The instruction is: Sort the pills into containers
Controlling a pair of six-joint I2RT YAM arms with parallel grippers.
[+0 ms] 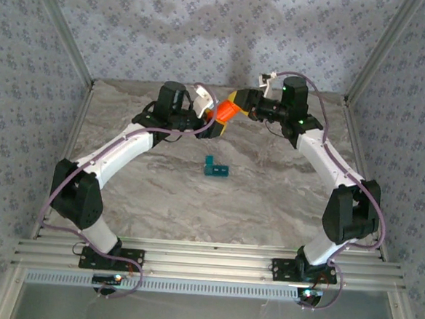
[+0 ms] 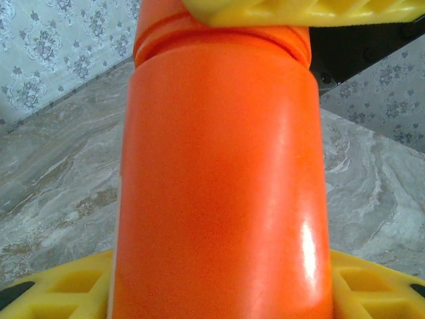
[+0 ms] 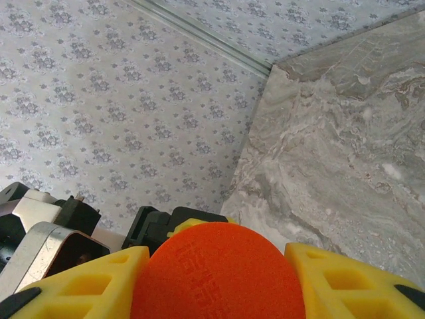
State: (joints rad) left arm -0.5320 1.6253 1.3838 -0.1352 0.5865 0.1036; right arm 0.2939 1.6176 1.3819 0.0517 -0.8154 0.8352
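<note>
Bottle, pillbox, marble table, floral walls

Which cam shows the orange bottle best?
Top external: the middle of the orange bottle is seen, held between the left hand on its body and the right hand on its cap. Left wrist gives the body close up; right wrist, the cap end-on.

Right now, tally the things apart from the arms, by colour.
Orange: 1, bottle
Teal: 1, pill box
Total: 2
</note>
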